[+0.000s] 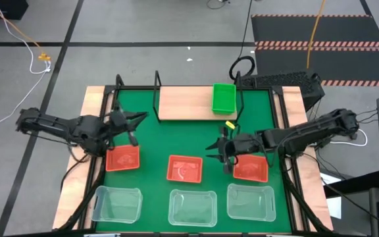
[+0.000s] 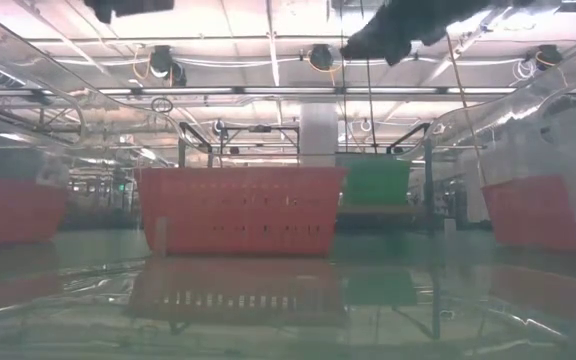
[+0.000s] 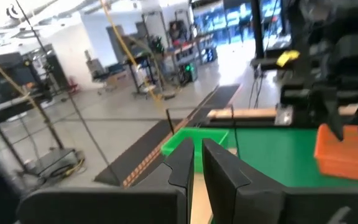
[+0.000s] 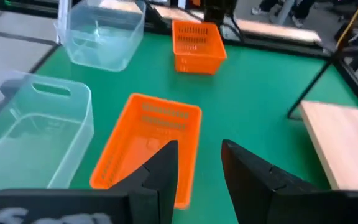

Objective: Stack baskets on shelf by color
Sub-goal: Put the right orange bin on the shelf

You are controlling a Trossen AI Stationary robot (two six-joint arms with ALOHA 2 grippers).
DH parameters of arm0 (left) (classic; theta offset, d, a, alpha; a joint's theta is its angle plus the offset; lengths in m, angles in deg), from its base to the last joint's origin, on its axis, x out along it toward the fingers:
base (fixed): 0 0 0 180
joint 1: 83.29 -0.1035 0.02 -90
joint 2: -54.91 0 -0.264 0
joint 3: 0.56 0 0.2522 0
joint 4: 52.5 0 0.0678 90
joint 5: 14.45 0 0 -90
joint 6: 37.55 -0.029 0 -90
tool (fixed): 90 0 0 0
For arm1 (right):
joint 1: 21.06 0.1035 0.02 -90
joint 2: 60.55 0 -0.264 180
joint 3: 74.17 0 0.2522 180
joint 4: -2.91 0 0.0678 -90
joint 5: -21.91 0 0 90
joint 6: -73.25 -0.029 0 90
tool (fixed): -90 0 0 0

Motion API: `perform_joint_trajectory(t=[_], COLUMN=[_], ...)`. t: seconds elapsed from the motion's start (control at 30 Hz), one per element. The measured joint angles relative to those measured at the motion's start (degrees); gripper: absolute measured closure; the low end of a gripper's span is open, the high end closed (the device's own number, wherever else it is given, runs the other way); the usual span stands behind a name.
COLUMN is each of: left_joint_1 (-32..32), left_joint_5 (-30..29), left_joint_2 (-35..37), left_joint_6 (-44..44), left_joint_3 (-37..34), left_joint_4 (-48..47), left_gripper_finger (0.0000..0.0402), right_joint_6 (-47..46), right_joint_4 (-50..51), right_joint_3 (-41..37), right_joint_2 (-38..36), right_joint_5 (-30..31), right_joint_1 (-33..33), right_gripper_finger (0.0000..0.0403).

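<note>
Right gripper (image 1: 224,158) hangs with fingers parted and empty between the middle red basket (image 1: 184,168) and the right one (image 1: 251,167), nearer the latter, shelf (image 1: 184,103) beyond.

Left wrist cam: left gripper (image 3: 197,163) sits in the foreground, two dark fingers (image 3: 182,165) nearly parallel with only a narrow gap between them, nothing in the gap. Just past the fingertips, a green basket (image 3: 194,140) rests on the light-wood shelf (image 3: 253,114). Green mat (image 3: 272,155) spreads beyond it. An orange basket (image 3: 347,152) sits on the mat, with the right gripper (image 3: 340,124) over it, fingertips well above its rim; no contact. Yellow tag (image 3: 288,58) on that arm. Behind: grey floor, black striped ramp (image 3: 160,149), racks and carts.
</note>
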Motion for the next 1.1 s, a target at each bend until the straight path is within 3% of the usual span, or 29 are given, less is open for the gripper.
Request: perform_joint_trajectory(t=[0.2, 0.47, 0.8, 1.1], left_joint_1=[-2.5, -6.5, -10.9, -12.7], left_joint_5=[0.3, 10.7, 17.0, 21.1], left_joint_2=[-6.0, -12.4, -16.5, -19.5], left_joint_6=[0.8, 0.2, 0.7, 2.8], left_joint_3=[0.0, 0.0, 0.0, 0.0], left_joint_4=[4.3, 11.2, 15.3, 16.8], left_gripper_finger=[0.0364, 0.0364, 0.0364, 0.0364], right_joint_6=[-0.3, -1.0, -1.1, -3.6], right_joint_4=[11.5, 27.4, 25.8, 44.2], right_joint_3=[0.0, 0.0, 0.6, 3.7], right_joint_2=[-1.7, -3.7, -4.0, -4.0], right_joint_5=[-3.3, -5.0, -9.4, -4.7], right_joint_1=[0.8, 3.0, 7.9, 9.2], right_gripper_finger=[0.0287, 0.0287, 0.0287, 0.0287])
